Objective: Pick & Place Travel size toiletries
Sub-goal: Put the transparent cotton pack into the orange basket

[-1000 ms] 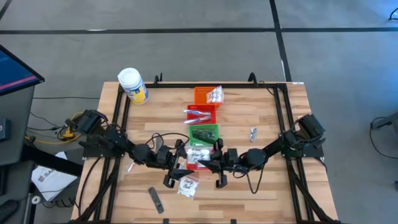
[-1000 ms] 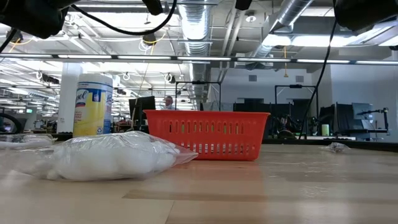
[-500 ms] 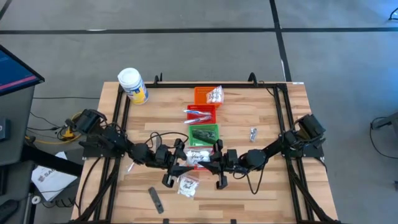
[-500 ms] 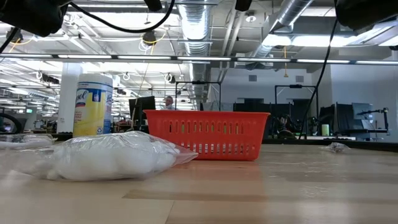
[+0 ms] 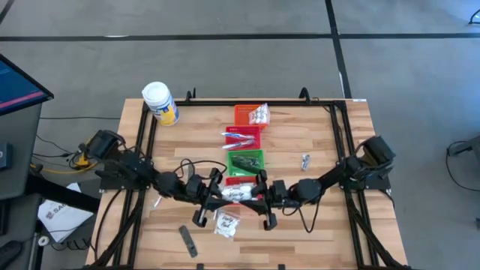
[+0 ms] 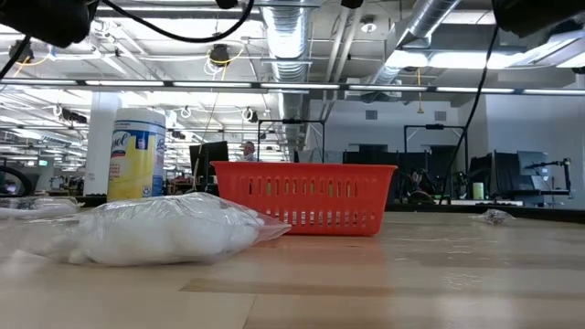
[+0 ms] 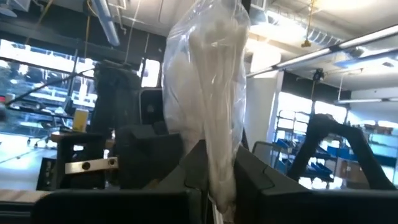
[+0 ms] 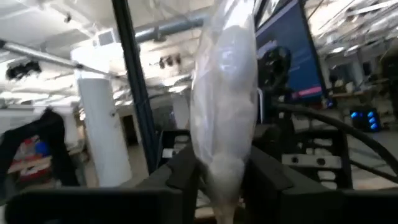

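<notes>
A clear sachet (image 5: 236, 193) with white contents hangs between my two grippers, over a red basket (image 5: 238, 180) at the table's middle. My left gripper (image 5: 219, 195) is at the sachet's left end and shut on it. My right gripper (image 5: 255, 196) is at its right end, fingers a little apart on either side of that end (image 8: 224, 186). A second sachet (image 5: 225, 223) and a dark strip (image 5: 187, 240) lie on the wood nearer the front edge. A small silvery tube (image 5: 305, 160) lies to the right. My left gripper pinches the sachet's left end (image 7: 221, 180) between its two fingers, reaching in level from the table's left. The sachet sticks out past the fingertips toward the right gripper, lifted clear of the basket. My right gripper flanks the sachet's other end closely; whether its fingers touch it I cannot tell.
A row of baskets runs toward the far edge: green (image 5: 246, 160), red with toothbrushes (image 5: 244, 137), orange (image 5: 246, 114) with a sachet (image 5: 259, 114). A white jar with a yellow label (image 5: 160, 103) stands at the far left corner. Cables trail from both arms.
Both grippers and the sachet between them have barely moved. The sachet stays lifted and level.
</notes>
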{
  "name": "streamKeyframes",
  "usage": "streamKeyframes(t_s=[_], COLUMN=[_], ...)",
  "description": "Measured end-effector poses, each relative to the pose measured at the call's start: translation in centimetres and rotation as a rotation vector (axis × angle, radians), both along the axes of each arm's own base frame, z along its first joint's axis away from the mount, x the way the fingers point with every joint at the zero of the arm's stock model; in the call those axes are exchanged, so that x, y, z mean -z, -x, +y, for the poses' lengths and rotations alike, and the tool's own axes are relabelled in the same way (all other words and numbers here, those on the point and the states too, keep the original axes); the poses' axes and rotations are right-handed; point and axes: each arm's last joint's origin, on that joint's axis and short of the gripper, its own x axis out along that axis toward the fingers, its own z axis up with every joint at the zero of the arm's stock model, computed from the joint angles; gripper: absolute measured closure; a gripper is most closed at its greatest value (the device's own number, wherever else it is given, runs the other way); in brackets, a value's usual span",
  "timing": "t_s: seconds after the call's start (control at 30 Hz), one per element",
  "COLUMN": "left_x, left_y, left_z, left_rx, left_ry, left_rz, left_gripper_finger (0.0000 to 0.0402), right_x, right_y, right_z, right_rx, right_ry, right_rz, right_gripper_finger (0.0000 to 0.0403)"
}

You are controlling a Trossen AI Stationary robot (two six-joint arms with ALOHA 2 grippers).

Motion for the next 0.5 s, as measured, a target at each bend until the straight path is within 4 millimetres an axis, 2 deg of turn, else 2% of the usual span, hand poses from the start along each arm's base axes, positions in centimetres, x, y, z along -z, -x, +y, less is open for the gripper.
streamKeyframes(t_s=[0.3,0.5], left_x=[-2.9,-4.0], left_y=[2.4,4.1], left_z=[-0.2,0.1], left_rx=[0.020,0.020], left_ry=[-0.057,-0.029], left_rz=[0.113,0.250], left_gripper_finger=[0.0386,0.0387], right_x=[-2.0,-3.4], right_y=[0.9,2.2], right_z=[-0.6,-0.7], right_rx=[-0.053,-0.069], right_ry=[0.021,0.037], right_rz=[0.156,0.238], right_gripper_finger=[0.0198,0.0169])
